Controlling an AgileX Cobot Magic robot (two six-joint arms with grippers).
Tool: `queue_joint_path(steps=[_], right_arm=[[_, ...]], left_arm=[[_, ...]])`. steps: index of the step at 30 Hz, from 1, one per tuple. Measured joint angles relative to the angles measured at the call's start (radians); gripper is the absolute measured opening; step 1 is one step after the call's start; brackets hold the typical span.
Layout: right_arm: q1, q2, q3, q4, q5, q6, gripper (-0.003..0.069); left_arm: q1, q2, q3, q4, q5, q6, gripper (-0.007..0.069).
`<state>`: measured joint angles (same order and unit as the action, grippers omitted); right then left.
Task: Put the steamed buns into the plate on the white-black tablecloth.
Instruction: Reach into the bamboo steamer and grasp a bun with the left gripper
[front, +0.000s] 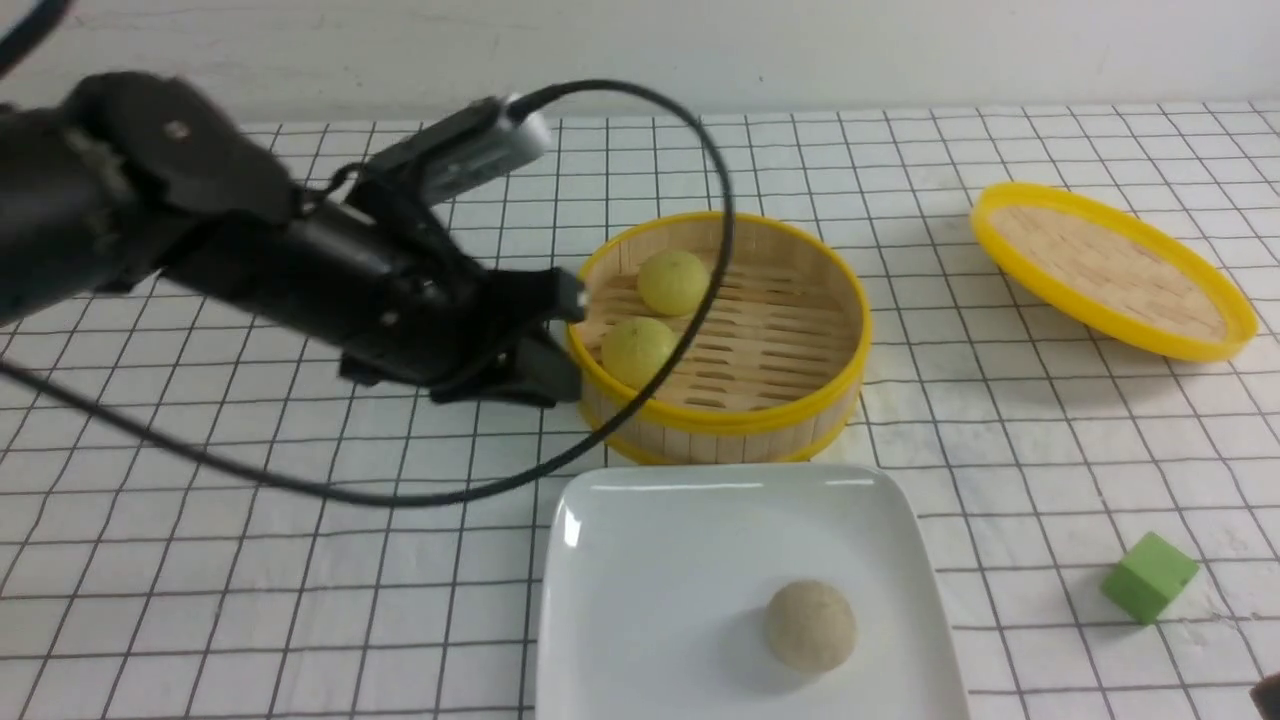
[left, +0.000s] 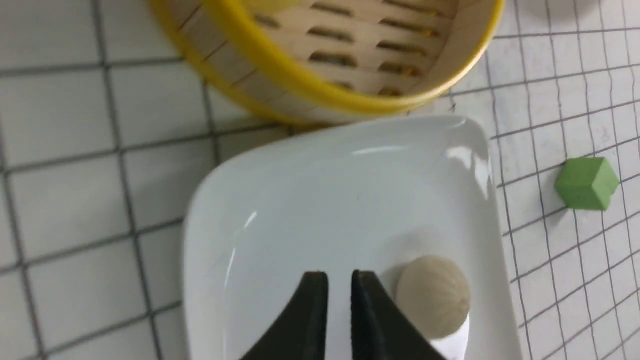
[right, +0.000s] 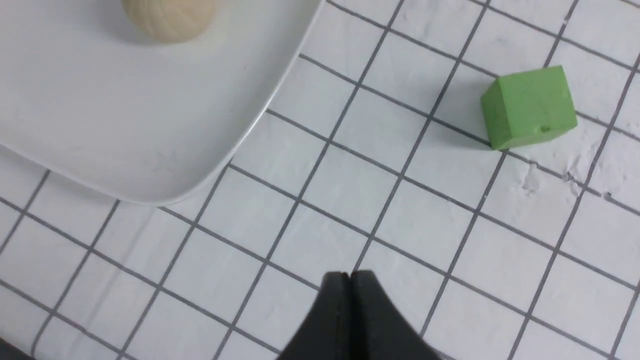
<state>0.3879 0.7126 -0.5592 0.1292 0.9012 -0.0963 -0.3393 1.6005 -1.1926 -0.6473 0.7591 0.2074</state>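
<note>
Two pale yellow steamed buns (front: 673, 282) (front: 638, 352) lie in the round bamboo basket (front: 800, 300). The beige-grey bun (front: 810, 625) lies on the white square plate (front: 650, 600), which sits on the white-black tablecloth (front: 250, 560). My left gripper (front: 562, 338) hovers just outside the basket's left rim, close to the nearer yellow bun. In the left wrist view the gripper (left: 339, 280) shows only a narrow slit and holds nothing, with the plate (left: 300, 200) and beige bun (left: 433, 296) beyond it. My right gripper (right: 348, 278) is shut and empty over the cloth near the plate's corner (right: 150, 150).
The basket's yellow-rimmed lid (front: 1110, 270) lies tilted at the back right. A green cube (front: 1150, 577) sits on the cloth right of the plate, and also shows in the right wrist view (right: 527, 107). A black cable (front: 300, 485) loops from the left arm over the basket.
</note>
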Motion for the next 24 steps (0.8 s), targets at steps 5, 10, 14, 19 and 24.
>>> queue_joint_path(steps=[5, 10, 14, 19, 24], right_arm=[[0.000, 0.000, 0.014, 0.010, -0.037, 0.000, -0.0008], [0.000, 0.000, 0.014, 0.016, -0.047, 0.000, -0.0008], [0.000, 0.000, 0.014, 0.018, -0.071, 0.000, -0.0002], [0.000, 0.000, 0.014, 0.018, -0.103, 0.001, 0.0001], [0.000, 0.000, 0.014, 0.018, -0.115, 0.002, 0.0004]], left_arm=[[-0.097, 0.168, -0.242, 0.199, -0.002, -0.066, 0.0361], [-0.136, 0.276, -0.385, 0.324, -0.005, -0.068, 0.0425], [-0.142, 0.380, -0.478, 0.439, -0.020, -0.068, 0.0426], [-0.142, 0.455, -0.508, 0.483, -0.037, -0.068, 0.0409], [-0.142, 0.530, -0.513, 0.442, -0.056, -0.108, 0.0294]])
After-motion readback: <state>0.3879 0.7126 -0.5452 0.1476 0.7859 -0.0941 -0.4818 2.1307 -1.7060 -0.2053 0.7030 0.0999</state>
